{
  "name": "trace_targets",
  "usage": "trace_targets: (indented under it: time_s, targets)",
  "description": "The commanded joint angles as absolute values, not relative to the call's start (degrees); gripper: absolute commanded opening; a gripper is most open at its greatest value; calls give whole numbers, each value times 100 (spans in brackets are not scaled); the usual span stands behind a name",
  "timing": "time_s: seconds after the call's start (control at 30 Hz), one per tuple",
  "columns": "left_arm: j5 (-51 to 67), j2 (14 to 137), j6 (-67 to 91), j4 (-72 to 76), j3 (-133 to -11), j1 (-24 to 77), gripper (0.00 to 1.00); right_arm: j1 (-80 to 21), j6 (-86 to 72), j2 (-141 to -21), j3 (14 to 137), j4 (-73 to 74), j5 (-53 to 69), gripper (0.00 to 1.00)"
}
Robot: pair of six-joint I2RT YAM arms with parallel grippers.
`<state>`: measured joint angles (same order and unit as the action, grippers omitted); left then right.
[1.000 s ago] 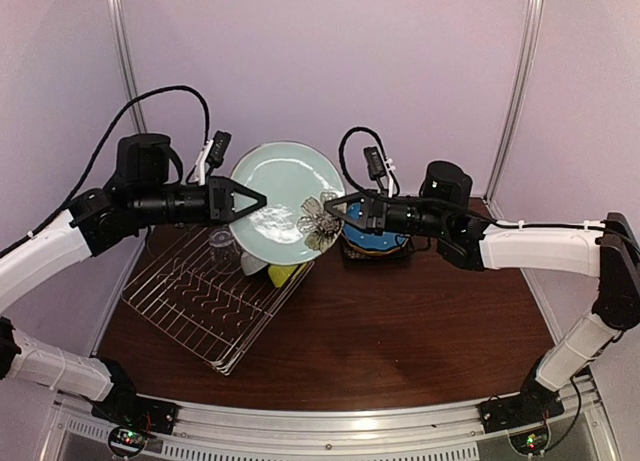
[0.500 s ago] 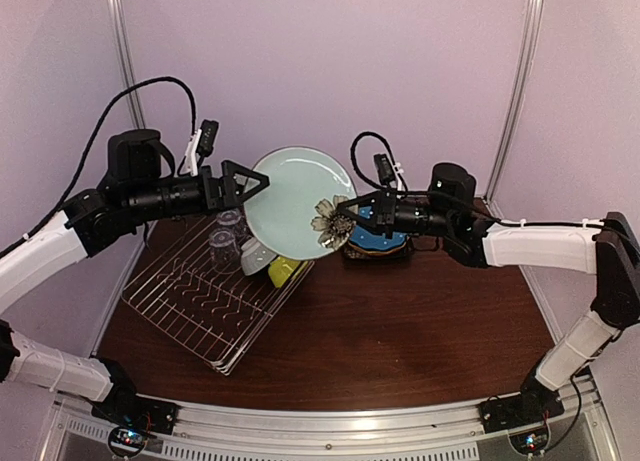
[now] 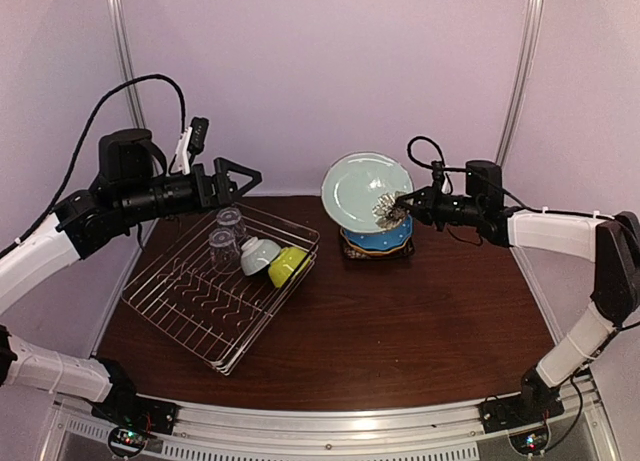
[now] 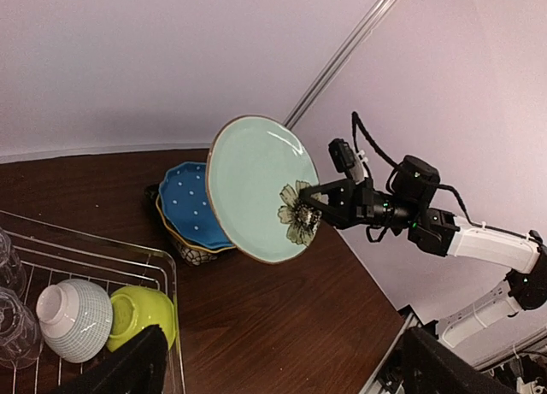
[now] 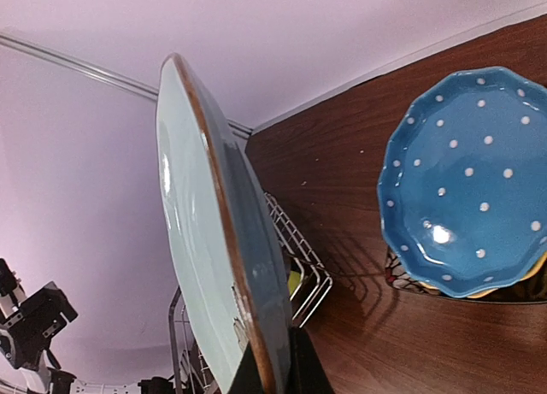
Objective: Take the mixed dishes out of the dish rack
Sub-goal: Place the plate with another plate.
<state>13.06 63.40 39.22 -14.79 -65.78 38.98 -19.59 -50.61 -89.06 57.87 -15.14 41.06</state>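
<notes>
The dish rack (image 3: 190,306) stands on the dark wooden counter (image 3: 420,331), nearest to the arm bases, and its near rows of prongs hold nothing. At its far end lie the lime-green bowl (image 3: 287,265) and the small pale bowl (image 3: 259,255), both on their sides and touching. Just behind them are the two clear glasses (image 3: 226,239). The left pincer (image 3: 250,177) hovers over this far end, its fingers spread wide around nothing.

Further right, outside the rack, the blue dotted plate (image 3: 380,237) tops a stack of plates. Over that stack the right pincer (image 3: 398,203) pinches the pale teal plate (image 3: 360,186) at the rim, by the flower mark, and the plate is nearly on edge.

I judge this plate stiff, glazed, slippery and breakable. Such a small bite at the rim carries all its weight, so it wants a slow lowering. The glasses look light and fragile, best taken across the wall.
</notes>
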Motion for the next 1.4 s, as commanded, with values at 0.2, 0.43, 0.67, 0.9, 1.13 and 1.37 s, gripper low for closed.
trace_targets:
  time_s: [0.2,0.43,0.67,0.9,1.13,1.37]
  targets:
    - [1207,6261,3771,-1448,-6572,3867,97,-1275,-4445,-9484,6757,-998,3711,0]
    - [1156,6210,3745,-1518,-6574,3867,97,-1199,-4413,-10305,7258,-923,3723,0]
    - [1107,6185,3727,-1571,-6583,3867,98,-1135,-4486,-10846,7505,-1035,3776,0]
    - [1105,6218,3727,-1547,-6596,3867,97,-1090,-4598,-11173,7562,-1174,3845,0]
    - [1099,6217,3718,-1557,-6602,3867,98,-1079,-4538,-11373,7715,-1048,3837,0]
    - [1090,6210,3712,-1564,-6592,3867,97,-1064,-4367,-11420,7813,-802,3773,8]
